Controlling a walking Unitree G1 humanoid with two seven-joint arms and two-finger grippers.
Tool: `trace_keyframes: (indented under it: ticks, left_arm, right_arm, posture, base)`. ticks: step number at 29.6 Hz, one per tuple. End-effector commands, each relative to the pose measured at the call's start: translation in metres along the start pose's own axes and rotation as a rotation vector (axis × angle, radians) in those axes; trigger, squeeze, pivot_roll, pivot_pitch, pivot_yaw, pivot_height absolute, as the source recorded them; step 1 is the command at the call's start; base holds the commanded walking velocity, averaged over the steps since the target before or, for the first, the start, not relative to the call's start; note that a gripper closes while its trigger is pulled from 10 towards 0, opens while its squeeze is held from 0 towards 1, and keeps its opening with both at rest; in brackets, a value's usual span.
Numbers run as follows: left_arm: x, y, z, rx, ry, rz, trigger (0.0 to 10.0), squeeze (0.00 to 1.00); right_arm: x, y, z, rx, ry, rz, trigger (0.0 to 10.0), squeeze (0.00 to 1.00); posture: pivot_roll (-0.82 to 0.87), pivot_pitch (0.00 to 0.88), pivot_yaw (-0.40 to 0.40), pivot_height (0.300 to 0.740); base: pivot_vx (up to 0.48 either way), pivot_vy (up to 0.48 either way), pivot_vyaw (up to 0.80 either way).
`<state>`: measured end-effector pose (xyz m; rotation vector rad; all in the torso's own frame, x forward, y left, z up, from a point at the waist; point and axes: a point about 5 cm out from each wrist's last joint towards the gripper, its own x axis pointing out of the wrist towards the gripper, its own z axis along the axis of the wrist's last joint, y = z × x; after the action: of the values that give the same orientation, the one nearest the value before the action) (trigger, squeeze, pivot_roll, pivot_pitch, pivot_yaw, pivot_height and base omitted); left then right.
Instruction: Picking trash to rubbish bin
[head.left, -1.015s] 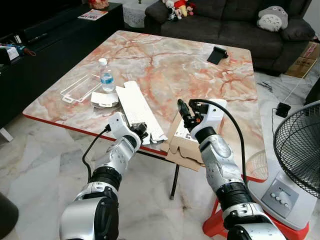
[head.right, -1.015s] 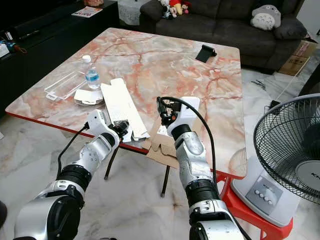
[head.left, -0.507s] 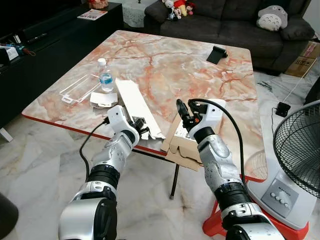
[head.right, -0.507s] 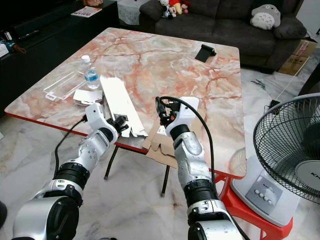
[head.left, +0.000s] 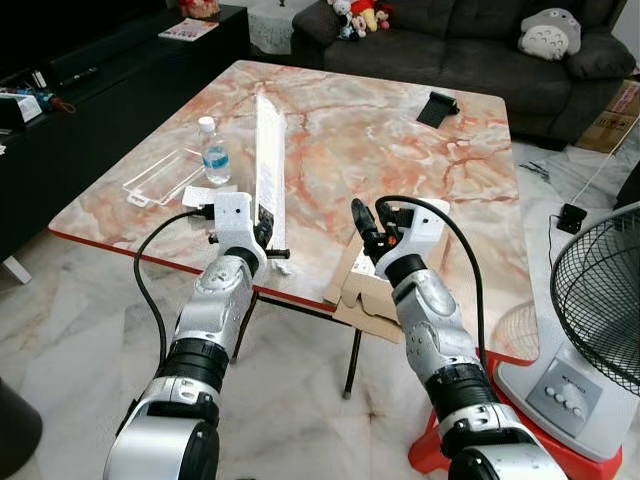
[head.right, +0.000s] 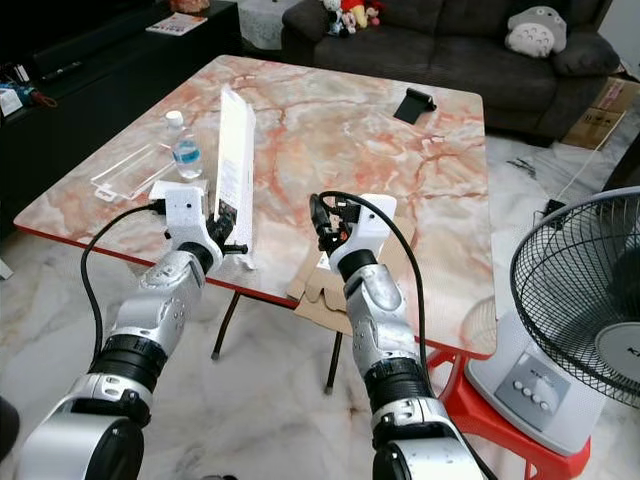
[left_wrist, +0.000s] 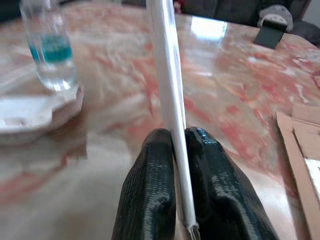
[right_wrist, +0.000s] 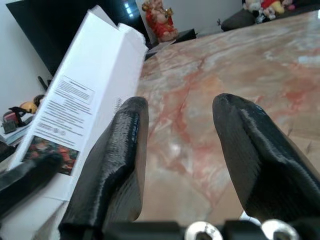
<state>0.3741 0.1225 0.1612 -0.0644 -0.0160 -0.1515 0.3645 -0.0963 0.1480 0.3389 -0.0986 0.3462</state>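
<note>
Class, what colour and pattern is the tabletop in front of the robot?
The tabletop is marbled salmon-orange and cream with reddish veins and a red edge, clearest in the left eye view.
</note>
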Motion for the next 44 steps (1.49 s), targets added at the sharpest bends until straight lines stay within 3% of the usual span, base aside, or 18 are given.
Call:
trace_keyframes:
  ticks: [1,7,17,20,24,32,44]
  left_arm:
    - [-0.001,-0.002,0.011,0.053,-0.061,0.003,10.0,0.0]
    - [-0.005,-0.005,0.023,0.096,-0.151,0.013,10.0,0.0]
    - [-0.015,-0.009,0.047,0.325,-0.362,0.071,10.0,0.0]
    - [-0.018,-0.009,0.052,0.341,-0.418,0.104,10.0,0.0]
    - [-0.022,-0.002,0.049,0.33,-0.421,0.156,10.0,0.0]
    - [-0.025,-0.003,0.035,0.326,-0.394,0.121,10.0,0.0]
    - [-0.025,-0.009,0.036,0.307,-0.411,0.096,10.0,0.0]
  right_arm:
    - [0.002,-0.001,0.006,0.002,-0.023,-0.004,10.0,0.0]
    - [0.001,-0.004,0.008,-0.005,-0.027,-0.011,10.0,0.0]
    - [0.006,-0.001,0.028,-0.039,-0.126,-0.003,10.0,0.0]
    - [0.007,0.0,0.032,-0.072,-0.142,-0.01,10.0,0.0]
    - [0.008,0.002,0.035,-0.095,-0.163,-0.002,10.0,0.0]
    - [0.005,0.001,0.034,-0.109,-0.177,-0.016,10.0,0.0]
    - [0.002,0.002,0.03,-0.103,-0.177,-0.024,10.0,0.0]
  posture:
    - [0.04,0.055,-0.048,0.74]
    - [0.04,0.061,-0.058,0.74]
    - [0.03,0.059,-0.069,0.74]
    - [0.03,0.062,-0.071,0.74]
    - [0.02,0.054,-0.071,0.74]
    - [-0.01,0.026,-0.038,0.74]
    - [0.0,0.011,-0.026,0.74]
  base:
    - [0.0,0.0,0.0]
    - [0.0,0.0,0.0]
    - [0.0,0.0,0.0]
    - [0.0,0.0,0.0]
    - [0.0,0.0,0.0]
    - [0.0,0.0,0.0]
    - [0.0,0.0,0.0]
